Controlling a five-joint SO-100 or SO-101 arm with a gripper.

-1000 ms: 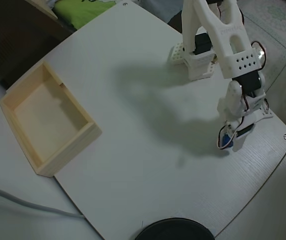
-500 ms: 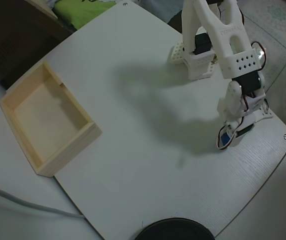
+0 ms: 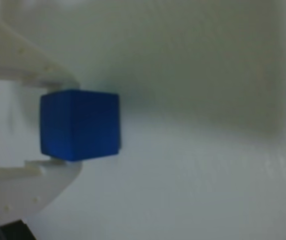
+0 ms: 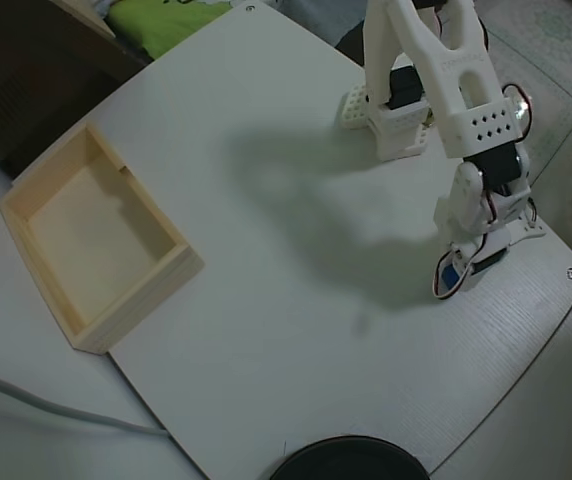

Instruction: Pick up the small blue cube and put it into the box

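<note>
While clamped between both fingers of the tool point(image 3: 58, 122), cube point(image 3: 79, 125) was judged light, rigid, smooth-faced; flat opposite sides suited gripping.

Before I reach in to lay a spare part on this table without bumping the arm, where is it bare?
Bare: the wide middle of the table between the box and the gripper, and the box's own floor. Crowded: the right side in the overhead view, where the arm's base stands and the gripper holds the blue cube.
</note>
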